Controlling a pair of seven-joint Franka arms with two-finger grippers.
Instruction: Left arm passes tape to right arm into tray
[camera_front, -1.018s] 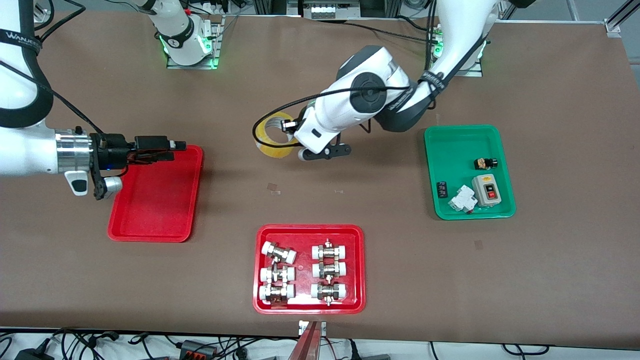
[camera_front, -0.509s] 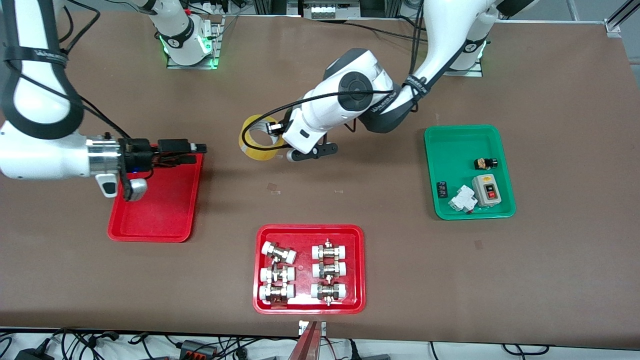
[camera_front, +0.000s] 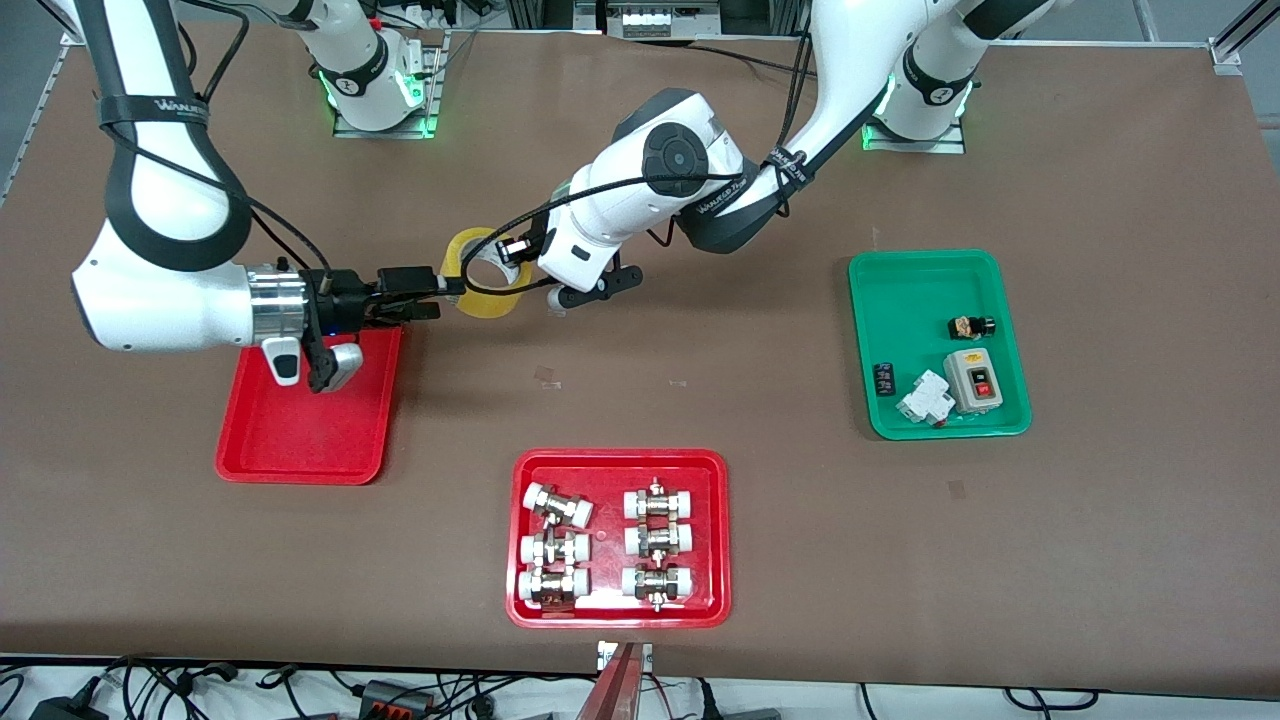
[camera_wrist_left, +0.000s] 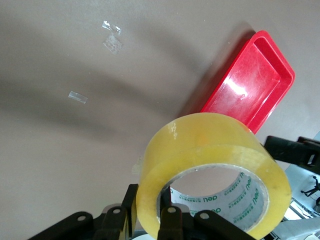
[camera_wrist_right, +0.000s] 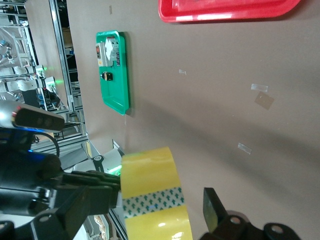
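Tape (camera_front: 482, 286) is hanging above the counter (camera_front: 700, 340) beside the red tray (camera_front: 308, 440), clamped in the left hand (camera_front: 512, 252); the right hand's (camera_front: 448, 290) parted fingers are straddling its rim.

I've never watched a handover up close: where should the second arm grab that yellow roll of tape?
Probably the free rim of the tape, across its wall, coming from the tray end. The left gripper already holds the other rim, and the right gripper sits open at this rim.
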